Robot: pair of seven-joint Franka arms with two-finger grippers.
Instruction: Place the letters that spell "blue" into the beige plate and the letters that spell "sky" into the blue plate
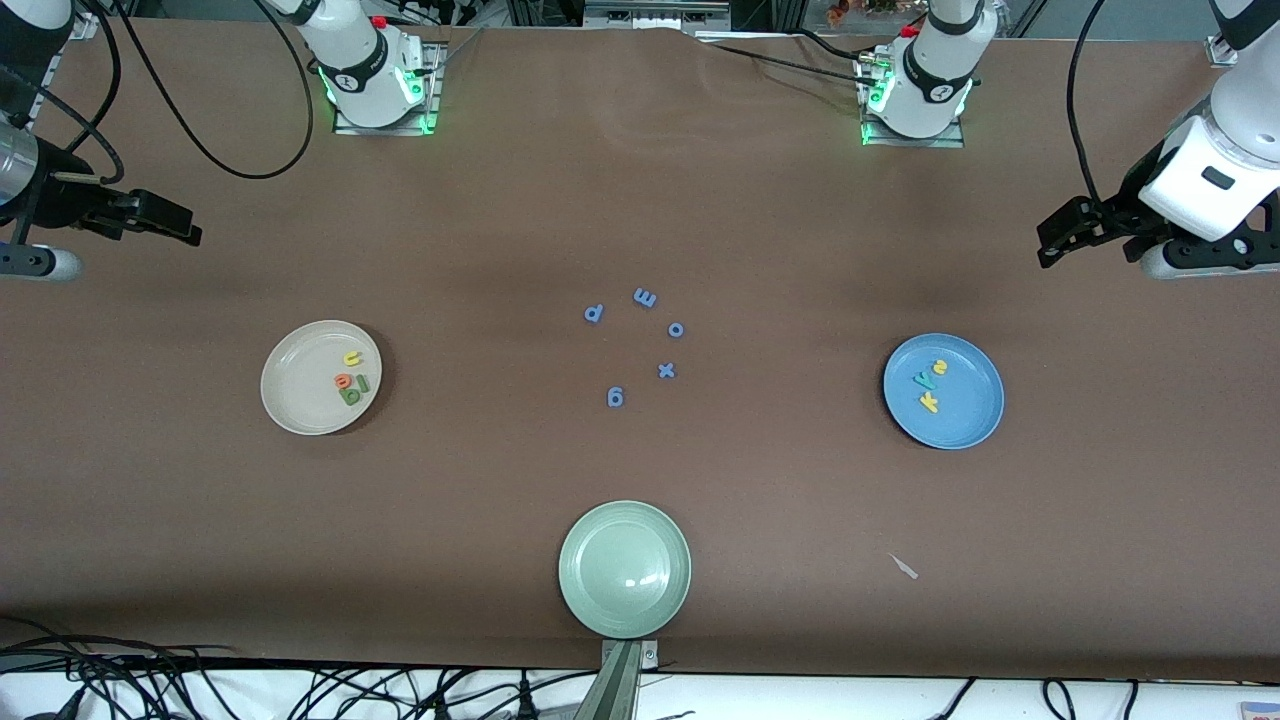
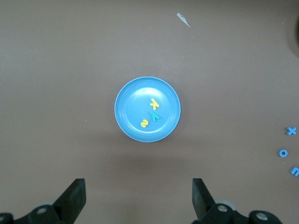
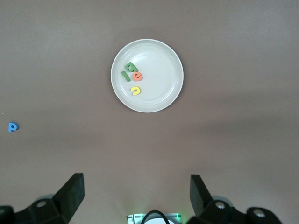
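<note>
Front view: both claws are being held wide open and empty over the desk's [image 1: 640, 200] ends.
Green b [image 1: 350, 396], l [image 1: 364, 384], orange e [image 1: 343, 380] and yellow u [image 1: 351, 358] are lying in the beige plate [image 1: 295, 385] near the right claw [image 1: 190, 235]; yellow s [image 1: 939, 367], k [image 1: 929, 403] and teal y [image 1: 922, 380] are lying in the blue plate [image 1: 965, 400] near the left claw [image 1: 1048, 245].

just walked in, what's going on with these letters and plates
Nothing is being handled. The green b, l, yellow u and orange e lie in the beige plate, and the yellow s, k and teal y in the blue plate. The left gripper and right gripper wait open, each near its table end.
</note>
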